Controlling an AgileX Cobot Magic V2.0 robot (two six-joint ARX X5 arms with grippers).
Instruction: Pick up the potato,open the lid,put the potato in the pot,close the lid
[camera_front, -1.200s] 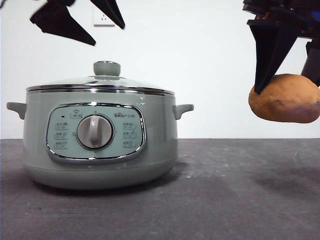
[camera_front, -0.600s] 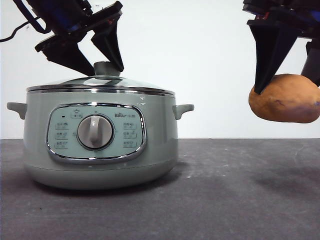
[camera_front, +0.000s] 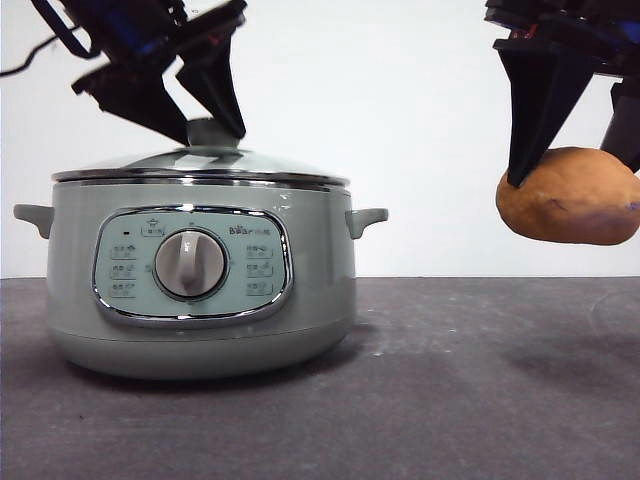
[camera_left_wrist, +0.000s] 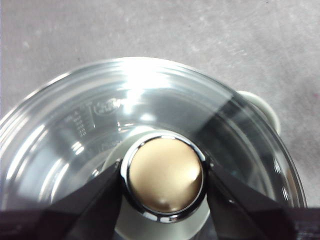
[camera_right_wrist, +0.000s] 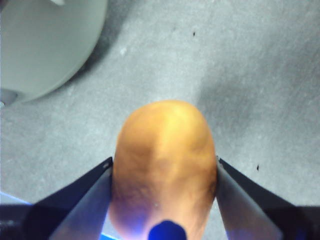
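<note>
The pale sage-green pot (camera_front: 300, 270) stands on the dark table at the left, with the glass lid (camera_front: 270, 165) seated on it. My left gripper (camera_front: 212, 135) is down over the lid, its jaws pressed against both sides of the knob (camera_left_wrist: 164, 172). The lid's glass (camera_left_wrist: 150, 95) shows below it in the left wrist view. My right gripper (camera_front: 575, 175) is shut on the orange-brown potato (camera_front: 570, 205) and holds it in the air at the right, well above the table and clear of the pot. The potato (camera_right_wrist: 165, 150) sits between the jaws in the right wrist view.
The pot's side handle (camera_front: 365, 220) sticks out toward the potato. The dark grey table (camera_front: 480, 380) stretches below the potato. A white wall is behind. The pot's side (camera_right_wrist: 45, 45) shows at the edge of the right wrist view.
My left gripper came down from the top of the view onto the lid and closed its jaws against the knob. The right gripper with the potato has stayed in place.
</note>
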